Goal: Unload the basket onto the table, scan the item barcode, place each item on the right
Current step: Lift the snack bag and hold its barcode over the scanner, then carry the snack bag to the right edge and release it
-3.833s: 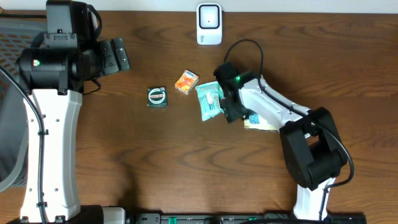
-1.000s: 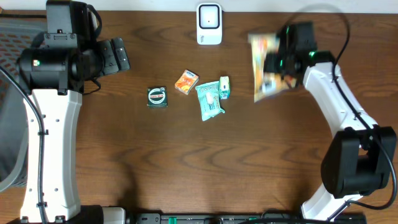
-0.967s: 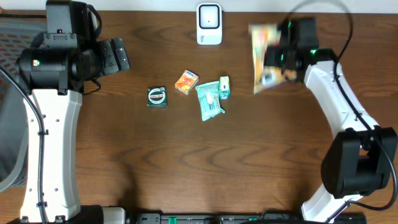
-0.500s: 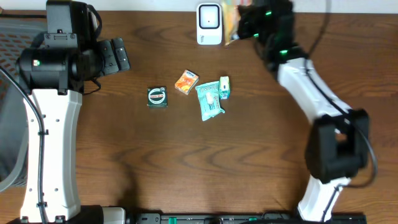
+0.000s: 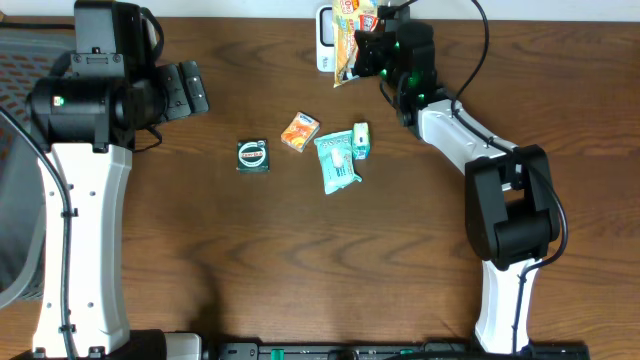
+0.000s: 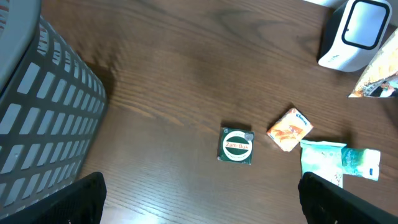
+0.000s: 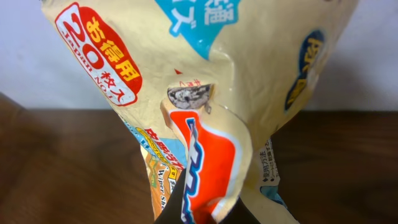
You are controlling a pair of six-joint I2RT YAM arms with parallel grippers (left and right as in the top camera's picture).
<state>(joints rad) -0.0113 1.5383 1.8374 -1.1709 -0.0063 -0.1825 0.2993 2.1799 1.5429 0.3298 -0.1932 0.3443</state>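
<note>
My right gripper is shut on a cream packet of wiper sheets with orange, red and blue print. It holds the packet raised at the back of the table, right against the white scanner, which the packet partly covers. In the right wrist view the crumpled packet fills the frame, pinched between the dark fingers of the right gripper. No barcode shows in any view. My left gripper hangs open over the left side of the table, far from the packet. Its fingertips are wide apart with nothing between them.
A green square tin, a small orange packet, a teal packet and a small green-white pack lie mid-table. A grey mesh basket stands at the left edge. The scanner shows at the left wrist view's top right.
The right arm has swung the packet from the right side of the table leftward and back to the scanner. The left arm has not moved.
</note>
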